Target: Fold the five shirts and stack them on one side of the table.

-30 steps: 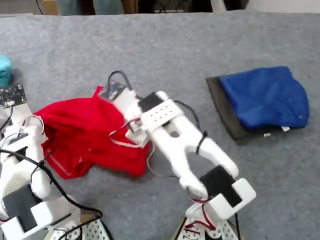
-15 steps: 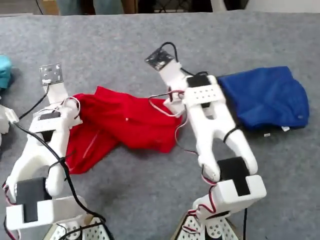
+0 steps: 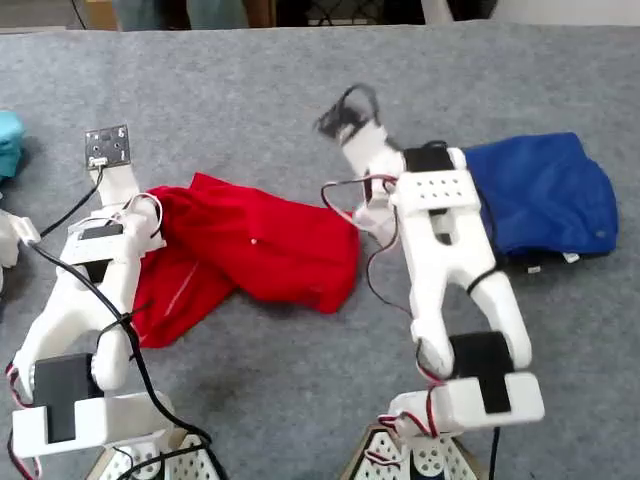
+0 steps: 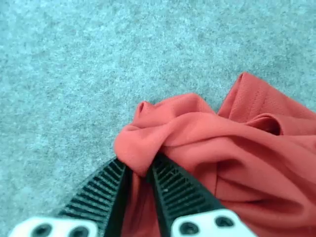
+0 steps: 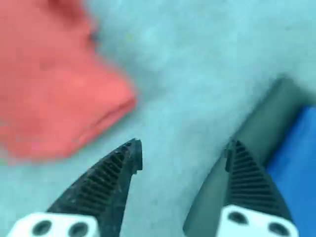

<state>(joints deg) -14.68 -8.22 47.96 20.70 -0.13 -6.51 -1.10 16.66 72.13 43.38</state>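
Nearest to the arms' bases, the red shirt (image 3: 260,250) lay on the grey counter (image 3: 250,90), left of the middle, not yet folded. It was a crumpled band of thin, soft cloth with deep wrinkles, and one part hung toward the near side at its left end. The left gripper (image 4: 139,165) stood at this left end. Its fingers (image 4: 111,185) were pressed together on a bunched corner of the cloth, which bulged out between them in the left wrist view. I judge that the corner was held so that the shirt could be pulled flat before folding.

A little farther and to the right, the right gripper (image 5: 183,148) hovered over bare counter with its fingers spread wide and holding nothing. It was between the right end of the red shirt and the pile at the right, so it was probably placed to take the free end.

On the right side lay the blue shirt (image 3: 545,190), folded, resting on a dark shirt (image 5: 266,123) whose edge showed under it. This seemed to be the stack. At the far left edge a teal cloth (image 3: 8,145), perhaps another shirt, waited.
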